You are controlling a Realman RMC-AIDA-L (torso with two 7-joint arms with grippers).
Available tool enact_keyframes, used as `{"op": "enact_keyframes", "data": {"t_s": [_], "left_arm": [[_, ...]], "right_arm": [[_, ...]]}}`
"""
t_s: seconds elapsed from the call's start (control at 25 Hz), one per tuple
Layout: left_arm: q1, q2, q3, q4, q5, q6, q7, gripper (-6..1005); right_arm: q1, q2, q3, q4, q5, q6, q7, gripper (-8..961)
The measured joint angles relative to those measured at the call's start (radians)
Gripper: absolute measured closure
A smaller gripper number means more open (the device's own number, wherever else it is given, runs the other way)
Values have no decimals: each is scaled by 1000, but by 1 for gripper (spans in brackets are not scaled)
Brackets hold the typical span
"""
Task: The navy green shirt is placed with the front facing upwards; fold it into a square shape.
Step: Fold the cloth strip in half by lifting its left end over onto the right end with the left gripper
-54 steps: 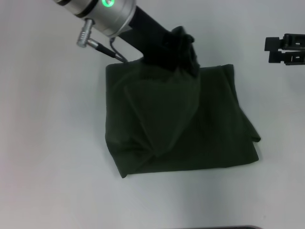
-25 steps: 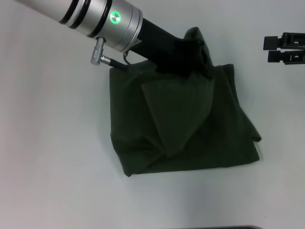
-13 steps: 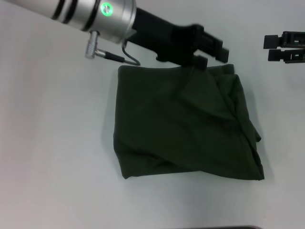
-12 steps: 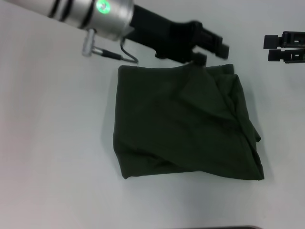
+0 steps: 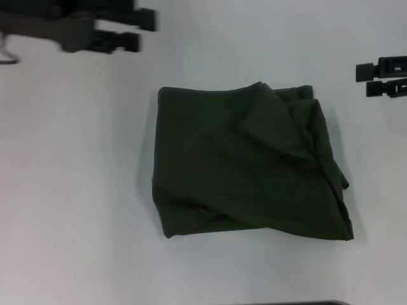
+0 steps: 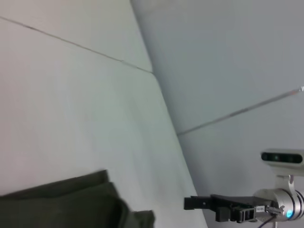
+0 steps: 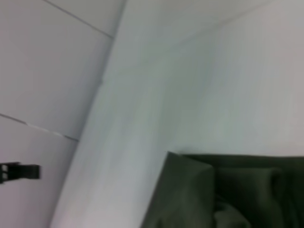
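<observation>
Two grippers show in the head view: left gripper (image 5: pixel 138 28) blurred at the bench's far left, fingers apart; right gripper (image 5: pixel 362 79) cut off at the right edge, fingers parted. Between them lies the navy green shirt (image 5: pixel 245 168), folded mid-bench, lettering hidden. Left wrist view: shirt corner (image 6: pixel 71 202) and the right gripper (image 6: pixel 190 203) farther off. Right wrist view: shirt corner (image 7: pixel 223 194) and the left gripper's tip

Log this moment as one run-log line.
shirt: folded, roughly square, flat on table | left gripper: clear of shirt, jaws open | right gripper: parked aside, jaws open

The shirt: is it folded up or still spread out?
Folded: the shirt lies as a compact, roughly square bundle with layered edges, no sleeves showing.
</observation>
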Motion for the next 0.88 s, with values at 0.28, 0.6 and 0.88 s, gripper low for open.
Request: {"op": "enact_keyframes", "data": {"t_s": [0.28, 0.6, 0.88], "left_arm": [[113, 6, -96, -61, 0, 54, 17, 398], [124, 14, -124, -66, -2, 81, 39, 399], [113, 38, -163, -67, -3, 100, 35, 399]], "right_arm": [[26, -35, -16, -116, -95, -70, 71, 40], [72, 8, -63, -160, -234, -90, 108, 46], [114, 79, -129, -159, -258, -31, 108, 56]]}}
